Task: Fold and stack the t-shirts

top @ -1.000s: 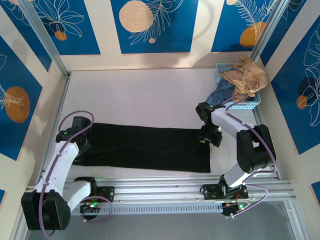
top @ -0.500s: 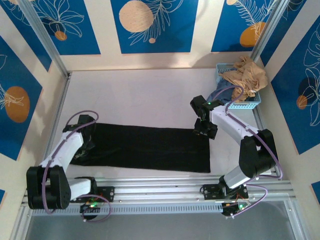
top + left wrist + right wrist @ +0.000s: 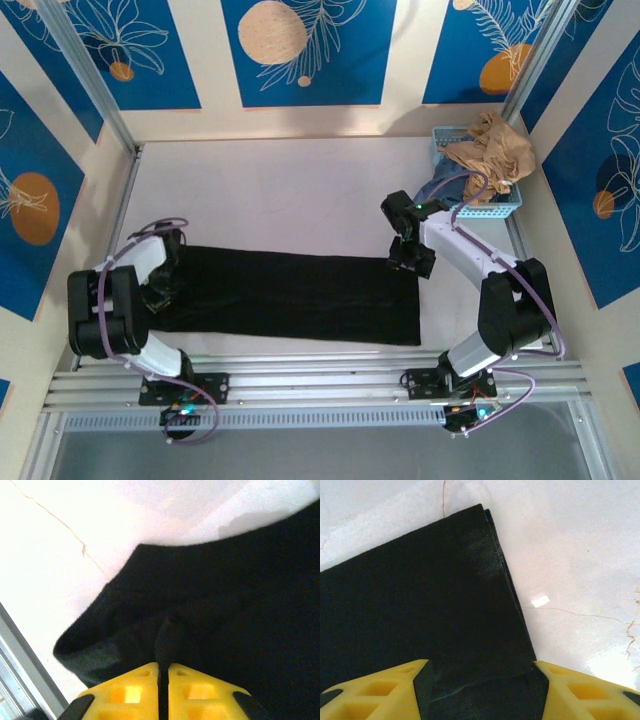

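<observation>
Top external: we saw the spread right gripper [image 3: 408,261] had shifted to the t-shirt's [image 3: 290,295] far right corner, while the left gripper [image 3: 163,664] pinched its left end; we judged another fold was coming.

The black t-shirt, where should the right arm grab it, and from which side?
I'd take the black t-shirt at its far right corner, coming down from above at the right end. It lies flat as a long folded strip, so only the stacked edges there offer something to pinch; the right end effector stands open astride that edge.
</observation>
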